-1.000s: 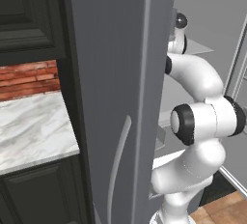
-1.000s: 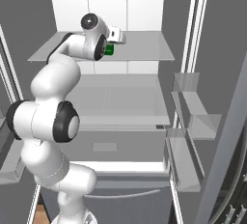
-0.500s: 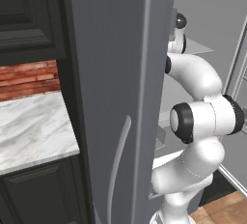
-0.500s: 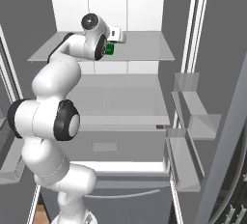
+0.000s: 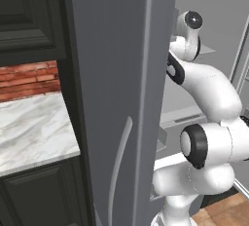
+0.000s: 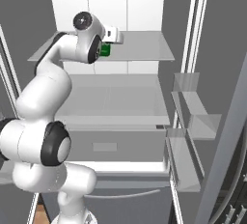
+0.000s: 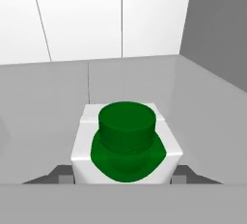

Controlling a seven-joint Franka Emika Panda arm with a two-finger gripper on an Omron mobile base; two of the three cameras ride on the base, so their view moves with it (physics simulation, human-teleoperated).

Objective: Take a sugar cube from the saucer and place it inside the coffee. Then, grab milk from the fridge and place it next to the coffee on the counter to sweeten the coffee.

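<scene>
In the hand view the milk (image 7: 126, 146), a white carton with a green round top, stands on a grey shelf of the fridge (image 7: 202, 107), seen from above. My gripper (image 7: 120, 175) is straight over it, and its dark fingers (image 7: 59, 172) press against the carton's two sides. From the right base view the gripper (image 6: 104, 44) hangs at the upper shelf (image 6: 144, 49), with the milk (image 6: 104, 50) showing green just under the hand. The fridge's open grey door (image 5: 121, 88) with its silver handle (image 5: 119, 166) hides the hand in the left base view. A stretch of marbled counter (image 5: 34, 132) lies left of the door.
White back panels (image 6: 106, 3) close the fridge behind the shelf. Clear door bins (image 6: 193, 102) hang on the right side, and a drawer (image 6: 111, 143) sits below the lower shelf. Dark cabinets (image 5: 29, 20) and a brick wall strip (image 5: 29, 79) sit above the counter.
The arm's upper joint and the hand have shifted slightly left, and the milk has moved with them. The fridge and the base views stay as they were.
</scene>
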